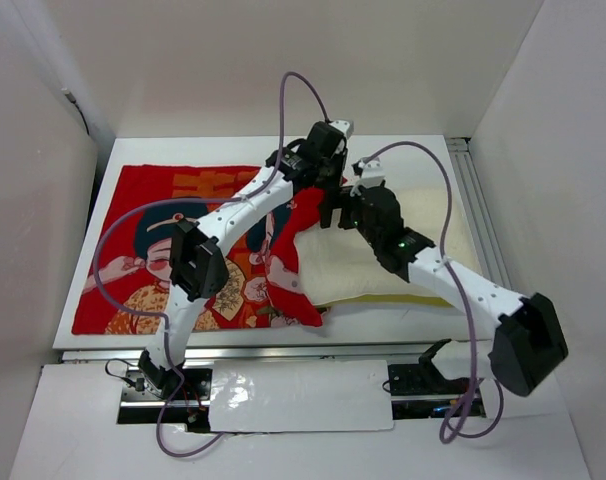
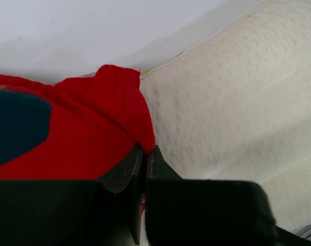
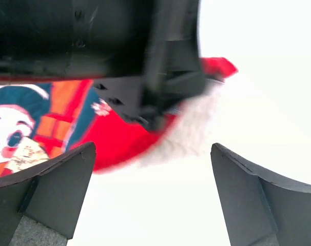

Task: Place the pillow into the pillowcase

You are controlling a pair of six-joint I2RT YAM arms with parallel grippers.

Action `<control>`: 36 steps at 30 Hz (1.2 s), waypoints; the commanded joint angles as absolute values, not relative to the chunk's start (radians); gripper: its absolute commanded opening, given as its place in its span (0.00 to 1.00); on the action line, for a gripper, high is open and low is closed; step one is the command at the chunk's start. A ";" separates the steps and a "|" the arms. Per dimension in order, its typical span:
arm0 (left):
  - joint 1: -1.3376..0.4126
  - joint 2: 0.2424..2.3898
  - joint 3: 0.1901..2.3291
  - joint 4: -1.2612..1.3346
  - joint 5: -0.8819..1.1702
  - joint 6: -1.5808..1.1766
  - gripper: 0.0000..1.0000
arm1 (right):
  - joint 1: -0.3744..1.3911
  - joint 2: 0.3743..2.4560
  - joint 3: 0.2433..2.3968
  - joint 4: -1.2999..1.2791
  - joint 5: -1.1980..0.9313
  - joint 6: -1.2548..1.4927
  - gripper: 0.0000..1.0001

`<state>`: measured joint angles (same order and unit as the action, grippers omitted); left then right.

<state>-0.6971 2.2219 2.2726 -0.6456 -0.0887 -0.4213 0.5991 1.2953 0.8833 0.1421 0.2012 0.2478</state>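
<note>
Red pillowcase (image 1: 153, 260) spread flat on the left half of the table (image 1: 423, 150), its right edge raised. Left tool (image 2: 145, 156), jaws closed, pinches that raised red edge near the table's far side. Right tool (image 3: 154, 197), jaws wide apart and holding nothing, hovers just beside it. Cream pillow (image 1: 383, 262) lies on the right half, its left end covered by red fabric

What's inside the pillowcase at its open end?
One end of the pillow sits under the raised edge of the pillowcase, pinched by the left gripper. How far in it reaches is hidden by fabric and arms.
</note>
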 commanded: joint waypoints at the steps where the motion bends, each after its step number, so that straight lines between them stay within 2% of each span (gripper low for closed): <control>1: -0.715 2.221 2.273 -0.587 -0.051 -0.410 0.15 | 0.594 1.192 0.907 -0.162 0.342 0.258 1.00; 2: -0.724 2.221 2.263 -0.588 -0.035 -0.399 0.61 | 0.594 1.174 0.907 -0.240 0.356 0.284 1.00; 3: -0.724 2.221 2.252 -0.588 -0.035 -0.399 0.89 | 0.594 1.155 0.887 -0.264 0.341 0.304 1.00; 4: -0.724 2.211 2.252 -0.597 -0.035 -0.399 1.00 | 0.594 1.116 0.878 -0.279 0.315 0.313 1.00; 7: -0.744 2.143 2.189 -0.623 -0.098 -0.399 1.00 | 0.594 1.062 0.844 -0.333 0.172 0.295 1.00; 10: -0.799 2.044 2.045 -0.672 -0.225 -0.431 1.00 | 0.607 1.005 0.784 -0.354 0.049 0.275 1.00; 11: -0.813 1.952 1.928 -0.672 -0.327 -0.472 1.00 | 0.624 0.993 0.764 -0.342 0.035 0.275 1.00; 14: -0.848 1.809 1.743 -0.690 -0.451 -0.605 1.00 | 0.660 1.002 0.700 -0.304 0.046 0.294 1.00; 18: -0.848 1.609 1.377 -0.704 -0.463 -0.807 1.00 | 0.679 1.052 0.672 -0.247 0.115 0.295 1.00; 21: -0.848 1.566 1.229 -0.595 -0.396 -0.825 1.00 | 0.680 1.141 0.687 -0.223 0.197 0.295 1.00; 24: -0.848 1.647 1.245 -0.552 -0.345 -0.792 0.93 | 0.680 1.234 0.710 -0.178 0.236 0.320 1.00; 27: -0.848 1.770 1.372 -0.552 -0.345 -0.741 0.79 | 0.670 1.311 0.721 -0.108 0.273 0.372 0.99; 28: -0.848 1.801 1.402 -0.552 -0.345 -0.730 0.68 | 0.658 1.330 0.730 -0.072 0.282 0.392 0.97; 31: -0.805 1.917 1.527 -0.552 -0.298 -0.678 0.56 | 0.635 1.394 0.752 -0.002 0.296 0.484 0.93; 36: -0.718 2.035 1.710 -0.561 -0.288 -0.586 0.54 | 0.614 1.494 0.837 0.049 0.307 0.580 0.92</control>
